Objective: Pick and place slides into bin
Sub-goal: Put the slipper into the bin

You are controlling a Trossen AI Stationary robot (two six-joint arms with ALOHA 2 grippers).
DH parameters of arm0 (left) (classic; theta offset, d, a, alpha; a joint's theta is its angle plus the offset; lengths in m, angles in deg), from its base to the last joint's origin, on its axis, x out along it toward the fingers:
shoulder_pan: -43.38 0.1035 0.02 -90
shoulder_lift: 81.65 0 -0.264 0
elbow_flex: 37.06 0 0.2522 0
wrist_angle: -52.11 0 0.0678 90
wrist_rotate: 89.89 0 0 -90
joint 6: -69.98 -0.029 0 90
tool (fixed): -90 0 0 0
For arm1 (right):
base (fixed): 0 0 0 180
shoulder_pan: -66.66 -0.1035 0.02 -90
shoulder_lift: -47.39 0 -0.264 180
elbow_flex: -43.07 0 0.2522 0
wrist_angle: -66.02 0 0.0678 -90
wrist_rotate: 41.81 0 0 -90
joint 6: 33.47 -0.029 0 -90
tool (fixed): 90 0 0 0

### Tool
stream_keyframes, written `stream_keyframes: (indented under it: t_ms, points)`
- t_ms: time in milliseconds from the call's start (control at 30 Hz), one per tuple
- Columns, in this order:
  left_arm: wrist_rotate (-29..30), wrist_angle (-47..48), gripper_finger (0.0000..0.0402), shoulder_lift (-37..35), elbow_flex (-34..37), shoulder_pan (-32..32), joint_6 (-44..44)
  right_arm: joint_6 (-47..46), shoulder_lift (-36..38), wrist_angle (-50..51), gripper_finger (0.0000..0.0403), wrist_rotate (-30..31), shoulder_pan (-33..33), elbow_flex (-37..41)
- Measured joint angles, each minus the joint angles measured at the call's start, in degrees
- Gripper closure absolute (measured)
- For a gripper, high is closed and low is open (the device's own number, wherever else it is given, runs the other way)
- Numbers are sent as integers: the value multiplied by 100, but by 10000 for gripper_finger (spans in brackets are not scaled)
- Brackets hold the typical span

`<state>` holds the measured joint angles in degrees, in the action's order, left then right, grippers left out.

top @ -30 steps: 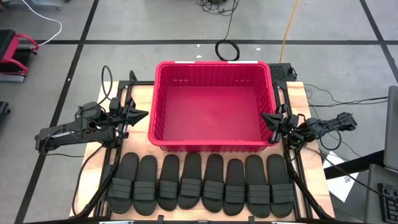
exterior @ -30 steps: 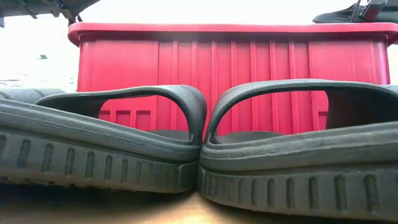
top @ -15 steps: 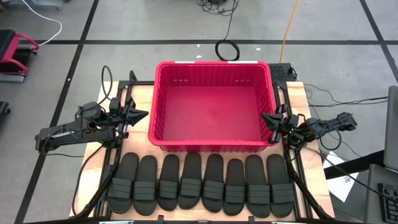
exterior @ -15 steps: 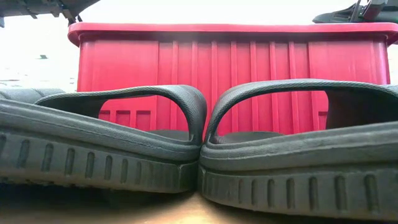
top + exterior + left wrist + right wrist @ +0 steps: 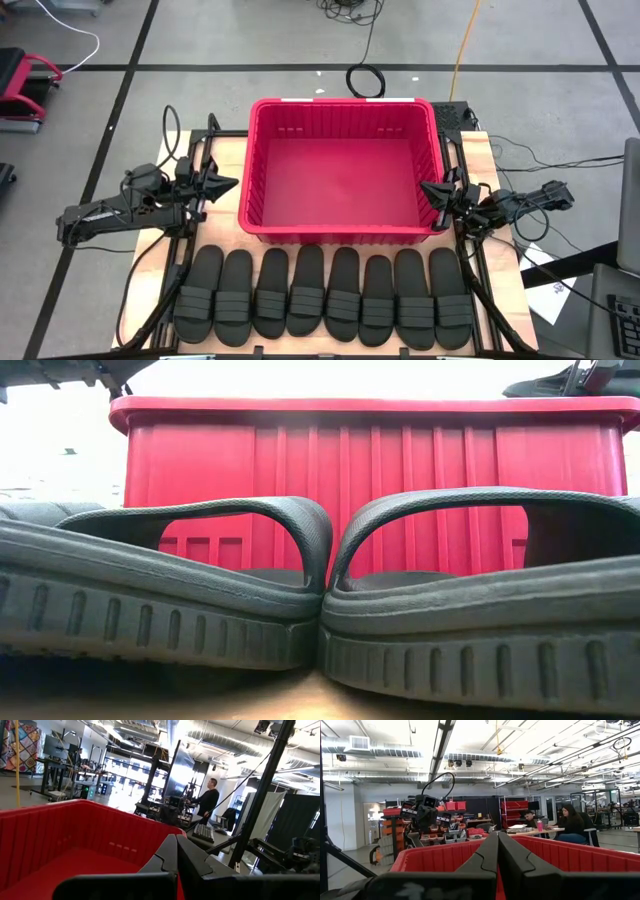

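Slides (image 5: 325,293): eight matte black rubbery slip-on sandals with wide ribbed straps lie in one row along the 6 o'clock edge of the light wooden table (image 5: 492,160), sides touching or just beside each other. None is in the bin. In the low view two of them (image 5: 165,585) (image 5: 480,595) fill the foreground, pressed together at their sides.

The large red rectangular plastic bin (image 5: 342,231) with thick rim and slotted walls stands at the table's centre toward 12 o'clock, just beyond the row; its floor shows bare red.

The left gripper (image 5: 228,184) hangs at 9 o'clock, just beside the bin's outer wall, jaws together and holding nothing. The right gripper (image 5: 428,187) sits at 3 o'clock, at the bin's rim, jaws likewise together and holding nothing.

The wrist views show each pair of fingers (image 5: 175,857) (image 5: 496,855) meeting at the tips above the red rim, with people in the room beyond.
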<state>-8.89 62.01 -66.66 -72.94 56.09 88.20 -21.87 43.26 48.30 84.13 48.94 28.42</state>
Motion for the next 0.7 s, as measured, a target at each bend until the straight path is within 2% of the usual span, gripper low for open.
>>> stream_keyframes:
  t_ms: [233,400,567,700]
  points:
    - [-1,-244,401,0,0,0,1,-57,0,0,403,-2,-2,1]
    - [-46,-36,401,0,1,0,-57,-48,-1,0,403,-2,-2,0]
    - [-264,-3,401,0,1,0,398,-44,-1,0,403,-2,-2,0]
    - [215,-1063,401,123,3,16,380,-43,-1,1,403,-2,-2,2]
